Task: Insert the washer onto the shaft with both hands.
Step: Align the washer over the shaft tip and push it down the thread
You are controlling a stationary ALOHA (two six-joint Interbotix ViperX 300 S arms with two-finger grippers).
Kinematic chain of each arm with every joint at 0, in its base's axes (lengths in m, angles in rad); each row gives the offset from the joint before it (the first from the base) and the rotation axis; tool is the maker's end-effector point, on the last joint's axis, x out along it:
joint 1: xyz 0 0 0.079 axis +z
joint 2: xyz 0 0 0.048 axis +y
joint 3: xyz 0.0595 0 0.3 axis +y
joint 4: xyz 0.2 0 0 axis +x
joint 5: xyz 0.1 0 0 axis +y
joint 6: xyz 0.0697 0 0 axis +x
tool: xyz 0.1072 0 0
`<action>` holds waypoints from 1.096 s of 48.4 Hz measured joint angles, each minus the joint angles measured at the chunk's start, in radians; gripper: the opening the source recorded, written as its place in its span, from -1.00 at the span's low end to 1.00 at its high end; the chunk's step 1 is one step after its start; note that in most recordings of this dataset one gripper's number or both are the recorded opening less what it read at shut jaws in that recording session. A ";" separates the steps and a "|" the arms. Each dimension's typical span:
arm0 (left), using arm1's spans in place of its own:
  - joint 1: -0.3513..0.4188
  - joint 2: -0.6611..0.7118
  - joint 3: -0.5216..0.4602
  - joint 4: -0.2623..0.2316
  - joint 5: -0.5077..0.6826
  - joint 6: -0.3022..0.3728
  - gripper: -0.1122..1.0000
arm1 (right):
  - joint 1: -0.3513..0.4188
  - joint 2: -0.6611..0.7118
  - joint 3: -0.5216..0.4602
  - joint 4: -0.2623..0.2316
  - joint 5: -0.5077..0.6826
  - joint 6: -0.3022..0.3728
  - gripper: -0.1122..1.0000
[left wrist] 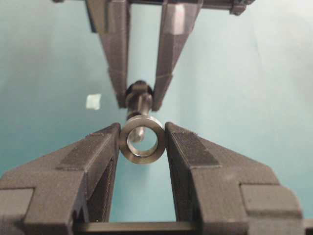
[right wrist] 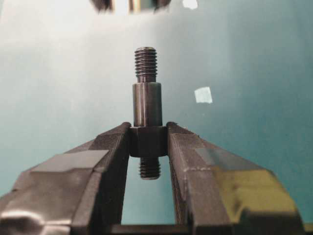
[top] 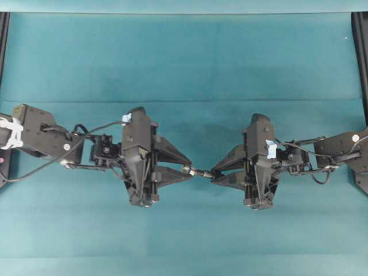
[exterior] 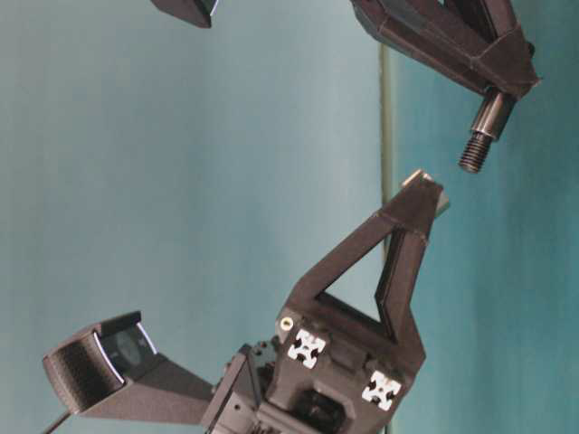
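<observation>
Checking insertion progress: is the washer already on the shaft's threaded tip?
No: the table-level view shows the shaft tip bare, apart from the left gripper.

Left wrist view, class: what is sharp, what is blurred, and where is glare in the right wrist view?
Left wrist view: washer sharp, shaft behind it soft. Right wrist view: shaft crisp, glare on the right gripper's taped fingers.

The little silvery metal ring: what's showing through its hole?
Through the thick silvery metal ring shows the threaded tip of the dark grey stepped metal rod, held by the opposite black pincer. The ring's wall hides part of the tip.
</observation>
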State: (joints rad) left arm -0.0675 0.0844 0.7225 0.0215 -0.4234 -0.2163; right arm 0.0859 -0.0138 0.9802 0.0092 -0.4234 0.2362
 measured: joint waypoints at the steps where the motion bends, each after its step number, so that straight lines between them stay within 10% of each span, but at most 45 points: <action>1: 0.000 0.003 -0.002 -0.002 0.000 0.000 -0.14 | 0.000 0.000 0.000 0.002 -0.003 0.000 -0.79; 53: 0.000 0.052 -0.041 0.000 0.002 0.000 -0.14 | 0.002 0.002 -0.002 0.002 -0.074 0.002 -0.79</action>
State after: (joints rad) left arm -0.0675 0.1365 0.6811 0.0215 -0.4218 -0.2163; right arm 0.0874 -0.0123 0.9787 0.0107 -0.4970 0.2378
